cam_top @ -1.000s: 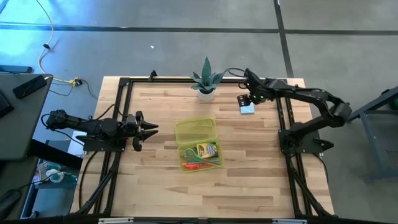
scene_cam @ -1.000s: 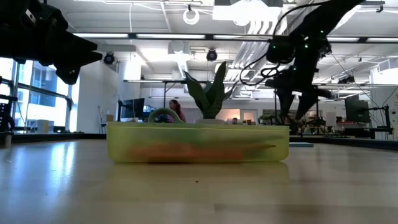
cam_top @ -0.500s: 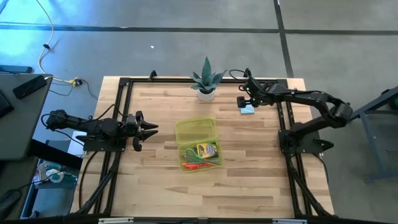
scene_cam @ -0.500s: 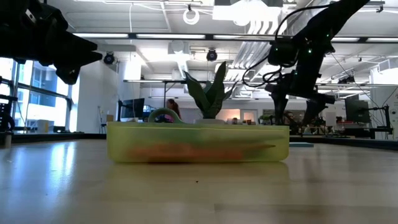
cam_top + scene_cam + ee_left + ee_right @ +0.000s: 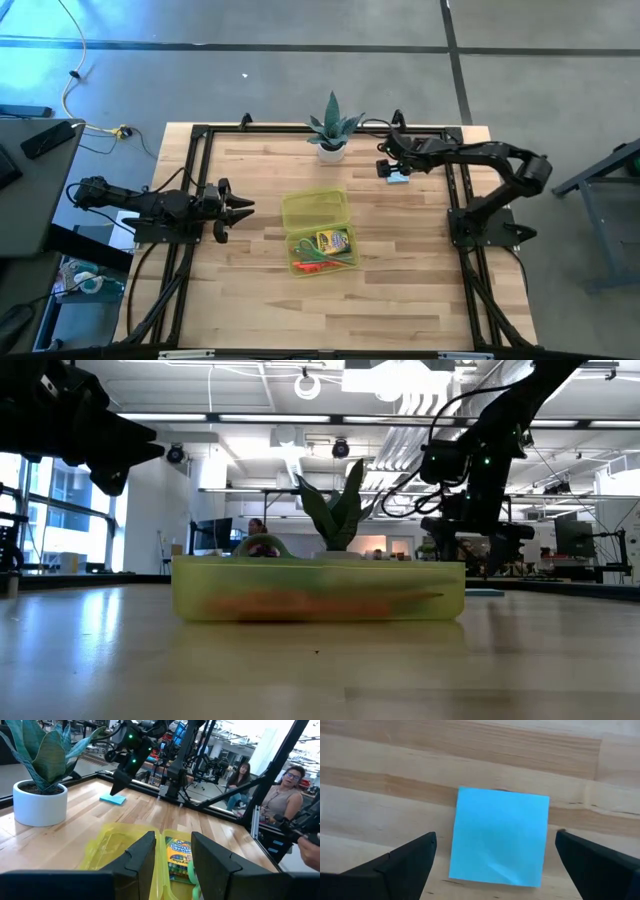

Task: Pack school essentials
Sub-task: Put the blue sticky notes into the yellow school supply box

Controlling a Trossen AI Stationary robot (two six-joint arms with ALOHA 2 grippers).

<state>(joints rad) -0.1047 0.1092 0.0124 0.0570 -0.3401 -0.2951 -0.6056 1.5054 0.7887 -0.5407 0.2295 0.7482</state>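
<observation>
The flat, light-blue square paper notepad (image 5: 499,837) lies on the pale wooden surface (image 5: 400,290) to the right of the white-potted spiky green plant (image 5: 332,128), well apart from the translucent yellow-green hinged plastic case (image 5: 318,232). The right end effector (image 5: 392,168) hangs directly over the notepad, pointing down at it, with its 2 dark fingers (image 5: 400,862) spread wide and straddling the pad, 1 past each of 2 opposite edges, touching neither. Being square, the pad offers no long axis; its edges sit slightly skewed to the line between the fingers. The right arm reaches in from its base toward the plant, forearm nearly level, wrist bent downward. It is clearly the nearer arm. The left end effector (image 5: 235,208) waits level beside the case on the side away from the notepad, aimed at the case, fingers (image 5: 145,855) parted and holding nothing. From here, a straight descent looks enough to bracket the pad.
</observation>
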